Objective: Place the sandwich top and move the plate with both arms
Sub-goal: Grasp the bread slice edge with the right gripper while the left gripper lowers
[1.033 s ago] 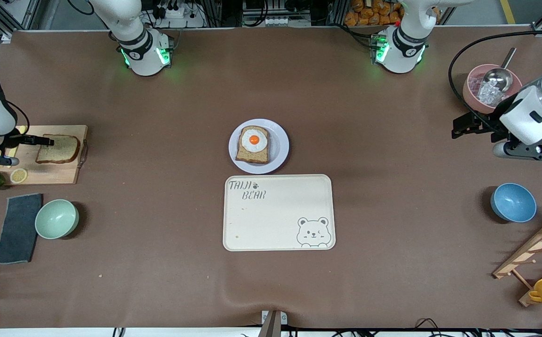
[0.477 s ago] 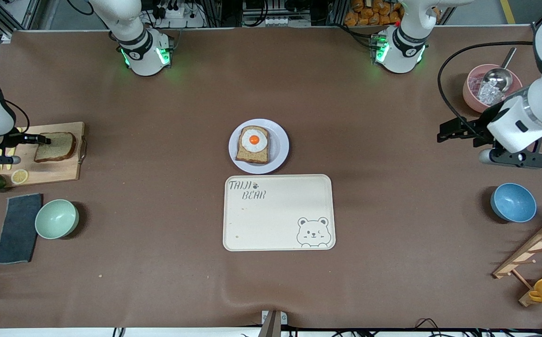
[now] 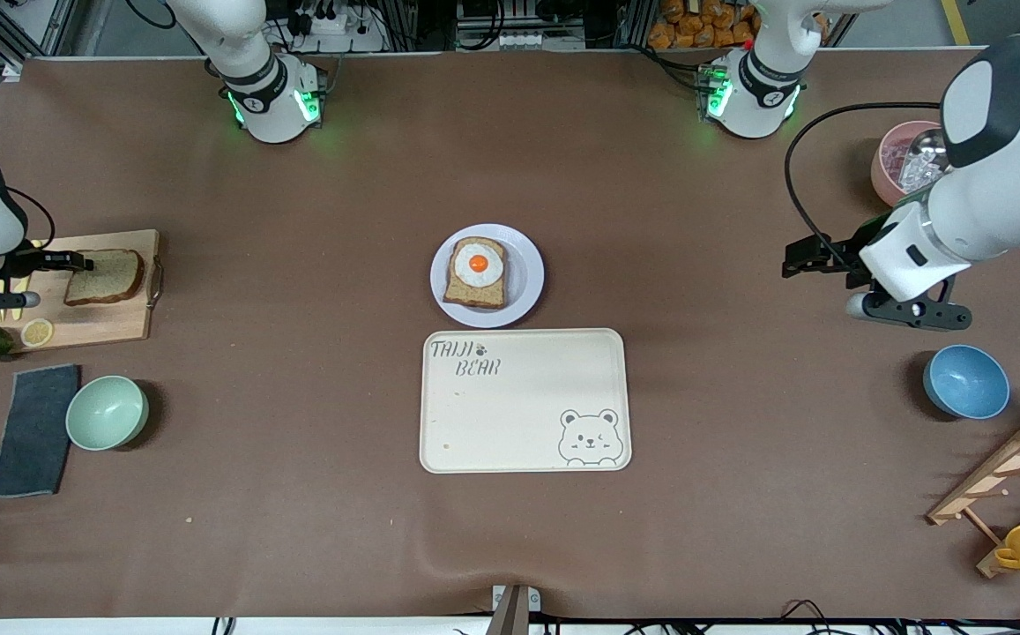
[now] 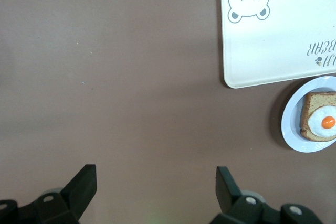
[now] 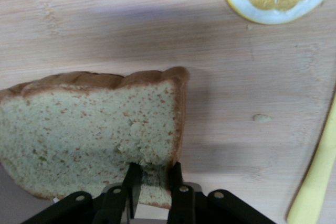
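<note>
Now, brown table, right gripper clamping sandwich top over cutting board, left gripper spread wide

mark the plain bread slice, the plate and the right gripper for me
bread slice (image 3: 105,276), front view, middle of its face, on the cutting board.
plate (image 3: 527,280), front view, bare rim beside the egg toast.
right gripper (image 5: 153,180), right wrist view, between the fingertips pinching the slice's edge.

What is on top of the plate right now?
On the plate lies one bread slice with a fried egg on it; no top slice yet. The plate's middle under the bread is hidden.
</note>
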### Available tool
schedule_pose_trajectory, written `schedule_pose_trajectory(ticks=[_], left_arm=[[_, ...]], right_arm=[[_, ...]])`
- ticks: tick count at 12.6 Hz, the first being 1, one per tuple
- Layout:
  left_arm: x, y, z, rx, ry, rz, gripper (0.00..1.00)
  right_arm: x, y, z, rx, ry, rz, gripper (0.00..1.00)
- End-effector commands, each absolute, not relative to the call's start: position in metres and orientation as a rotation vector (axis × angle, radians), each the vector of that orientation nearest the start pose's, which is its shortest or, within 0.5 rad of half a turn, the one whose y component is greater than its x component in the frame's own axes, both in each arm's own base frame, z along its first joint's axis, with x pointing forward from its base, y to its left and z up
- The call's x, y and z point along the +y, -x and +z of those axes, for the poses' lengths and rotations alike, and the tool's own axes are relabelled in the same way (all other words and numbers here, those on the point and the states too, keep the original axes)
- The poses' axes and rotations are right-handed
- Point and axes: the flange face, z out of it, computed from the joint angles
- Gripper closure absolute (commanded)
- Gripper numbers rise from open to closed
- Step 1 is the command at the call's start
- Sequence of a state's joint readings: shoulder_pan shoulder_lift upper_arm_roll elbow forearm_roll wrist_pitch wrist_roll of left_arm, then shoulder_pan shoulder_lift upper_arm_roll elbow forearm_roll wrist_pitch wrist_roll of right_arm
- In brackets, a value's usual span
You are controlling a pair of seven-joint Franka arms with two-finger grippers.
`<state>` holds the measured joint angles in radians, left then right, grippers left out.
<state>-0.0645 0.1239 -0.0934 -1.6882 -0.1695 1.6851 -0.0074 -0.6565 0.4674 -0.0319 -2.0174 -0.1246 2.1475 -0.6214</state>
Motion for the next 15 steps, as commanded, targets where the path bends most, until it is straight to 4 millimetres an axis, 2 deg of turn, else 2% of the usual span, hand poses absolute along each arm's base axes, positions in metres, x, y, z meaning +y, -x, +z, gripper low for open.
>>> schedule_pose_trajectory(ticks=[1, 5, 8, 12, 15], left_arm=[[-0.113, -0.574, 0.505, 0.164, 3.324, 0.229, 0.00], [-0.118, -0.574, 0.498, 0.175, 3.322, 0.241, 0.00], [-0.116, -0.573, 0.503, 0.169, 3.324, 0.227, 0.00], [-0.106, -0.570, 0.517, 0.156, 3.326, 0.206, 0.00], [-0.095, -0.566, 0.531, 0.130, 3.328, 0.177, 0.00]], right_arm=[[-0.369, -0.426, 0.191, -0.060, 2.966, 0.506, 1.00], [-0.367, -0.429, 0.198, -0.092, 2.960, 0.507, 1.00], [-0.366, -0.439, 0.217, -0.148, 2.968, 0.492, 1.00], [-0.352, -0.461, 0.262, -0.225, 2.970, 0.472, 1.00], [-0.332, -0.481, 0.300, -0.295, 2.962, 0.468, 1.00]])
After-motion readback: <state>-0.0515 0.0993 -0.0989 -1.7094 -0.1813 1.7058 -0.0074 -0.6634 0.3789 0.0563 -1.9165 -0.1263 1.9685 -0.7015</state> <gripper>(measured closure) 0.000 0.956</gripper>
